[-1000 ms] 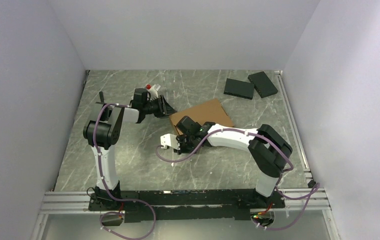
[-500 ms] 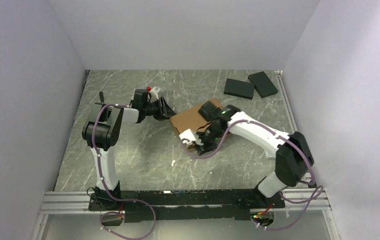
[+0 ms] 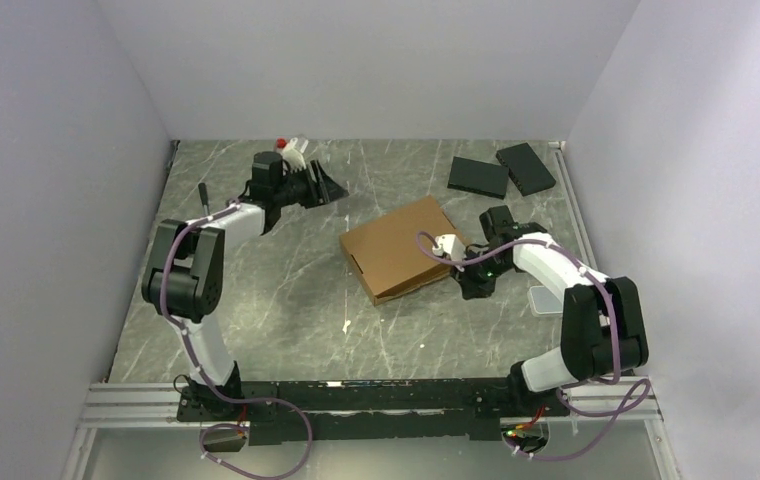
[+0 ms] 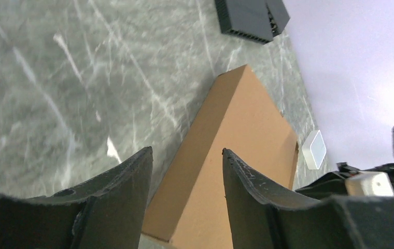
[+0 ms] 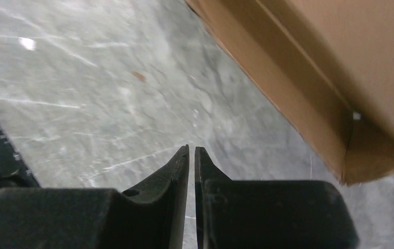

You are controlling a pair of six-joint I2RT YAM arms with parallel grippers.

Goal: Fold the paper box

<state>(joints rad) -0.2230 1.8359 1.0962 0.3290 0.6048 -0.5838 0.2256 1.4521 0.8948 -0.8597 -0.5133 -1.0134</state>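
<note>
**Cardboard mailer lying shut mid-table, both grippers empty and off it**

The paper box is lying flat on the marbled table, lid down, between the two arms. The left gripper is hovering well apart at the far left, jaws spread with nothing between them. The right gripper is hanging just beside the box's near right corner, fingers pinched almost together on nothing. The corrugated board is looking light and stiff, and likely to skate on the smooth top. Pinching a thin flap edge or side wall while the other arm braces is probably the safest hold.
</note>
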